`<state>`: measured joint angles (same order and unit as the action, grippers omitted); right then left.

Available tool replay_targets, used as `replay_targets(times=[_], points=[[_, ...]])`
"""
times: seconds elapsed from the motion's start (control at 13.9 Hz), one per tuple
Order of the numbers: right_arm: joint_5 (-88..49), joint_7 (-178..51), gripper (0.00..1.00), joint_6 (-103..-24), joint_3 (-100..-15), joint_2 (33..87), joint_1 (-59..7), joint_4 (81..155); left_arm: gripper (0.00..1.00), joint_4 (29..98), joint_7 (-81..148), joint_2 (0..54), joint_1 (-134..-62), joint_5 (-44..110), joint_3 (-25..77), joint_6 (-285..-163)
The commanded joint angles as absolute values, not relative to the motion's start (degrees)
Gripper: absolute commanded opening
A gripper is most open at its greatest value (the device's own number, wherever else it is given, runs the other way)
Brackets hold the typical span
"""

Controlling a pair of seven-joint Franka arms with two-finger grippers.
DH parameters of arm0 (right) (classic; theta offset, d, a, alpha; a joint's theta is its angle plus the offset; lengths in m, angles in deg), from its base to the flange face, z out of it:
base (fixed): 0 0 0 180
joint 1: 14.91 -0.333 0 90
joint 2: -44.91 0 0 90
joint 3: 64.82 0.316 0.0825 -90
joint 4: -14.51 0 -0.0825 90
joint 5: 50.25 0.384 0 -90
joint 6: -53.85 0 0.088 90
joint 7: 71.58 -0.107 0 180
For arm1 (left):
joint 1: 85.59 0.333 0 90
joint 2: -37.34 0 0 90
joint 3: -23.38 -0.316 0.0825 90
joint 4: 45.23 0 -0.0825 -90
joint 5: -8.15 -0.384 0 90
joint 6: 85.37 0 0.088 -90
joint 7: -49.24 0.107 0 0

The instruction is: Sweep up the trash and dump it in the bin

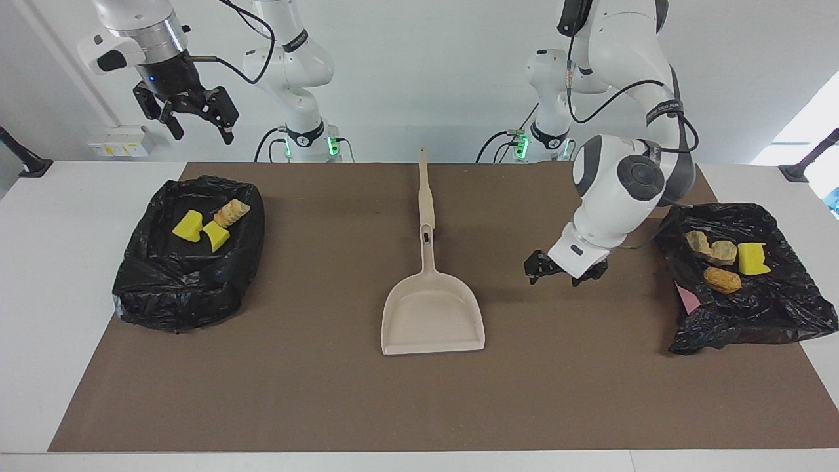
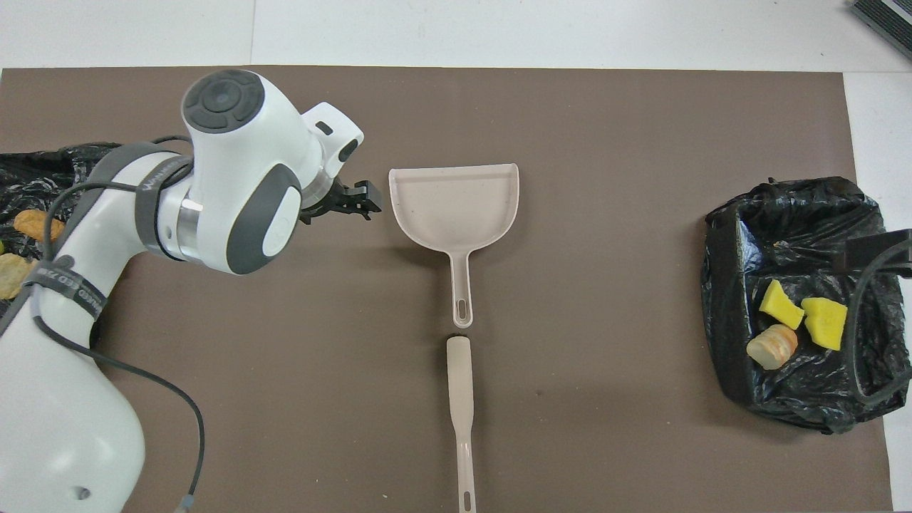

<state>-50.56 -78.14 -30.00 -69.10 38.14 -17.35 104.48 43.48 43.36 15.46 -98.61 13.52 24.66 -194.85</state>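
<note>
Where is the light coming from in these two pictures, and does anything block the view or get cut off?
Facing view: bright daylight spills in at the edge by the left arm's end; the dustpan casts only a soft shadow, so the light is diffuse. Overhead view: the left arm covers most of one black bin bag, which the picture edge also cuts off; a dark cable crosses the other bag.

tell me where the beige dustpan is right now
The beige plastic dustpan lies flat mid-mat between the two black bag-lined bins, its handle pointing toward the robots at the beige stick.
</note>
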Motion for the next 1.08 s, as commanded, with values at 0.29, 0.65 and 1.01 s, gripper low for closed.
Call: replay_targets(times=[0.29,0.65,1.01], points=[[-50.51,-76.85,1.0,-31.14,-68.87,36.47,-17.02,106.71,1.0,44.6,55.57,21.42,-90.26,12.03,24.78,-191.02],[-50.51,-77.2,1.0,-31.14,-68.87,36.47,-17.02,106.71,1.0,47.31,57.51,26.42,-86.48,9.03,24.61,-187.67],[-50.51,-77.2,1.0,-31.14,-68.87,36.47,-17.02,106.71,1.0,51.72,56.89,33.28,-84.89,8.68,24.43,-185.4]])
